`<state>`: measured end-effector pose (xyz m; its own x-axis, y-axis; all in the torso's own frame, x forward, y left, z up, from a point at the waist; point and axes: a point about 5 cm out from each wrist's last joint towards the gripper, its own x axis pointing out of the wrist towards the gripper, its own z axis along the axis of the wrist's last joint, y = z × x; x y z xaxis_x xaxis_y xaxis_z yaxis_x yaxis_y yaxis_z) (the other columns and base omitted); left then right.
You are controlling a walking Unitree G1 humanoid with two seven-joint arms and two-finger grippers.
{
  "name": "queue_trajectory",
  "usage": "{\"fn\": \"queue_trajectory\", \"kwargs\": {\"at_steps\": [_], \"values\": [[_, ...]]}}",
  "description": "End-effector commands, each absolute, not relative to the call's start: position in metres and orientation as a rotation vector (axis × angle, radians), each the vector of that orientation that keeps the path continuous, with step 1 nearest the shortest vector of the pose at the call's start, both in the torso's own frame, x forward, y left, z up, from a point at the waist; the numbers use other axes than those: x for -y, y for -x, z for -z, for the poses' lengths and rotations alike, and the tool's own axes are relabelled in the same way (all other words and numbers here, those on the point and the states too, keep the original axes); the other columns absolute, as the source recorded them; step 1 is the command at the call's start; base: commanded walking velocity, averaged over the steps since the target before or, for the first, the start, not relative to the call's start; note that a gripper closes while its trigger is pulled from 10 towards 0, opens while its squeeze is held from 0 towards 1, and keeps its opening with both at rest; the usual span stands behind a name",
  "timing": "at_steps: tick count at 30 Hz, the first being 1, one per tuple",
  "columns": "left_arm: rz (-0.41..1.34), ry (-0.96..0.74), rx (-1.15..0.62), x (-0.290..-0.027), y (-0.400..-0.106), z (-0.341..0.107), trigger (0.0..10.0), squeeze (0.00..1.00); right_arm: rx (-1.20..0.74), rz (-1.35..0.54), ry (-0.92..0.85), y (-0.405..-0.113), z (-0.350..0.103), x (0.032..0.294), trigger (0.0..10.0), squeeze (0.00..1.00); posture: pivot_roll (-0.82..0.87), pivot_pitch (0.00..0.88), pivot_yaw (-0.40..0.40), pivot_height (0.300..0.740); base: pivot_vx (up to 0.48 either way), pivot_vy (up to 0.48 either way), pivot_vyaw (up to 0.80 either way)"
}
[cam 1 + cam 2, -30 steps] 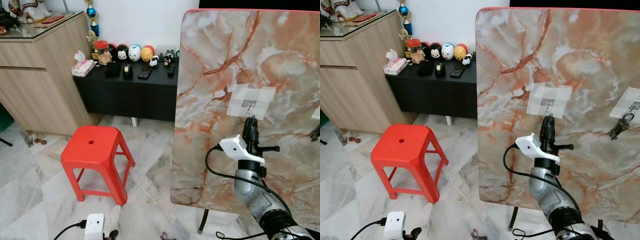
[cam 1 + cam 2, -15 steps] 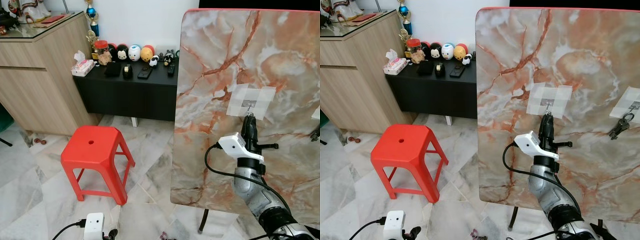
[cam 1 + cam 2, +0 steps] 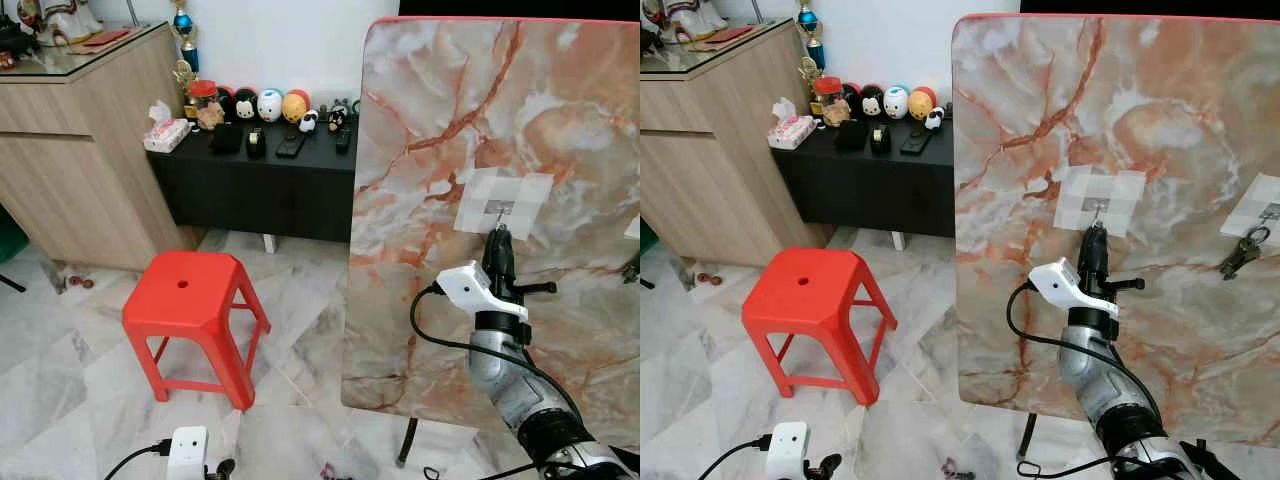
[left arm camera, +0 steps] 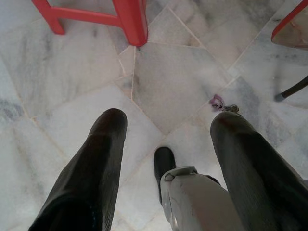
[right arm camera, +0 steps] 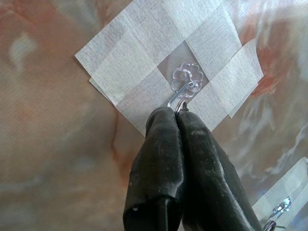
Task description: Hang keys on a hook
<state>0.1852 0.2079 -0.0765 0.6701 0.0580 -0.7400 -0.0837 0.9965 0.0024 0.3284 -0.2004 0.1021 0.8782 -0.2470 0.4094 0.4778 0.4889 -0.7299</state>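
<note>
Keys' ring [image 5: 182, 107], pinched in the closed right gripper [image 5: 175, 115], touches the taped hook [image 5: 185, 83]; left gripper [image 4: 166, 139] open.

Head stereo pair looks forward and down at the marble panel [image 3: 480, 200] (shared scene). Right wrist camera closely faces the hook [image 5: 185, 82]; left wrist camera faces the floor [image 4: 183, 86].

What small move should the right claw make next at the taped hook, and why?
Probably ease the right claw a touch up and toward the board, so the key ring slips over the hook. In the right wrist view its fingers are pressed together directly below the hook, a sliver of metal ring at their tips reaching the hook's wire, whether it is seated is unclear, so opening now seems premature.
</note>
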Motion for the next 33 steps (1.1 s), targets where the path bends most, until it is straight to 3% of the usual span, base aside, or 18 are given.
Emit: {"fn": "queue_trajectory", "kwargs": {"at_steps": [1, 33], "values": [[-0.088, 0.033, -0.858, -0.2094, -0.1797, 0.0793, 10.0, 0.00, 0.267, 0.456, 0.956, -0.3316, -0.1074, 0.2016, 10.0, 0.00, -0.01, 0.000, 0.026, 0.740, 0.000, 0.000, 0.00], [-0.094, 0.032, -0.868, -0.2107, -0.1766, 0.0807, 10.0, 0.00, 0.235, 0.431, 0.934, -0.3335, -0.1066, 0.2008, 10.0, 0.00, -0.01, 0.000, 0.025, 0.740, 0.000, 0.000, 0.00]]}}
